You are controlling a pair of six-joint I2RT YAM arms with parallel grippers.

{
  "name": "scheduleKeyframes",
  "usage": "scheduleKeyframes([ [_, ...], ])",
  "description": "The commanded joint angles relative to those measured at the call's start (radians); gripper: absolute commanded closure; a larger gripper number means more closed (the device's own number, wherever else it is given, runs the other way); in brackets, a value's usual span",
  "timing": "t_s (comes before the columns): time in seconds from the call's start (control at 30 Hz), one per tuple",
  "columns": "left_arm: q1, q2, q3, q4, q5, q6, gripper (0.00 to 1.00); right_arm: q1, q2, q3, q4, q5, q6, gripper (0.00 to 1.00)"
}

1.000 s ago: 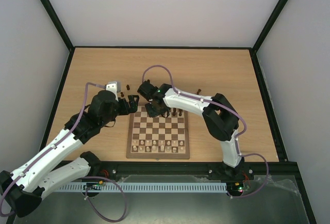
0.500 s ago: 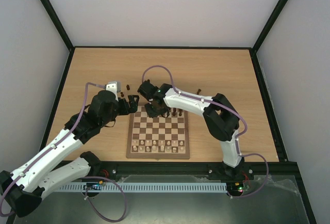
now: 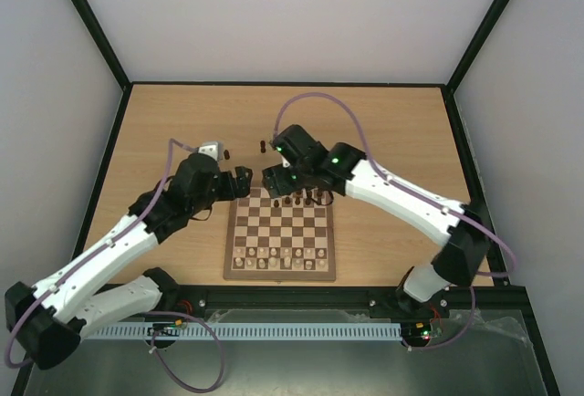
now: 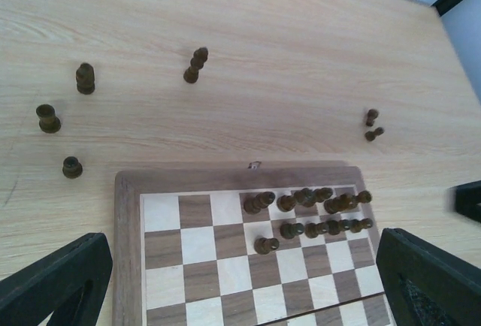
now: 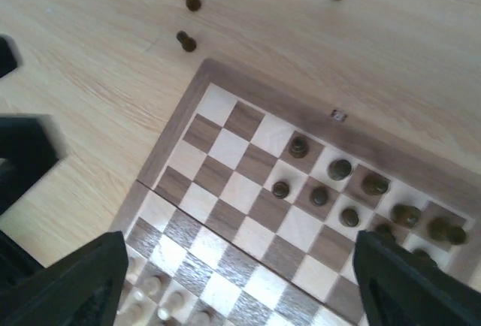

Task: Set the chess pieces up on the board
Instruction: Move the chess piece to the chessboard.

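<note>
A checkered pattern of dark brown and cream squares is being shown by the board [image 3: 279,229], framed in mid-brown. The chess pieces [image 4: 262,201] are being seen in dark brown, the pale chessmen [image 3: 274,264] in cream. Light wood grain is being displayed by the tabletop [image 3: 383,131]. White shells with black joints are being shown on the left arm [image 3: 100,255] and right arm [image 3: 401,197], trailed by a purple cable [image 3: 319,96].

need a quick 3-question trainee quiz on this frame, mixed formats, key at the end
1. True or false: the left hand grips a chess piece.
2. The dark pieces on the board occupy: A) the far rows, B) the near rows, C) the centre only.
3. Fill in: the loose dark pieces sit on the ___ beyond the board's far edge.
Key: 1 false (open, empty); 2 A; 3 table.
</note>
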Motion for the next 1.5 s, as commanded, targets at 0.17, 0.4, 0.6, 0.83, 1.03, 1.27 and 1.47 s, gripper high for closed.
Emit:
scheduleKeyframes([
  [0.17,0.002,0.315,0.207,-0.071,-0.051,0.058,0.00,-0.028,-0.218,-0.186,0.047,0.101,0.013,0.01],
  [0.4,0.020,0.628,0.485,-0.161,-0.111,0.126,0.01,-0.083,-0.351,-0.319,0.089,0.063,0.009,0.01],
  [0.6,0.054,0.897,0.691,-0.199,-0.090,0.168,0.04,-0.117,-0.453,-0.387,0.084,0.058,0.007,0.01],
  [0.83,0.068,1.023,0.772,-0.183,-0.058,0.174,0.06,-0.143,-0.504,-0.432,0.078,0.054,-0.008,0.01],
  [1.03,0.070,1.050,0.765,-0.188,-0.070,0.174,0.06,-0.151,-0.491,-0.441,0.089,0.048,-0.019,0.01],
  [1.27,0.037,0.925,0.621,-0.177,-0.049,0.165,0.23,-0.152,-0.482,-0.444,0.091,0.044,-0.020,0.00],
  [1.47,-0.030,0.770,0.498,-0.197,-0.045,0.137,0.38,-0.153,-0.467,-0.441,0.092,0.033,-0.022,0.00],
])
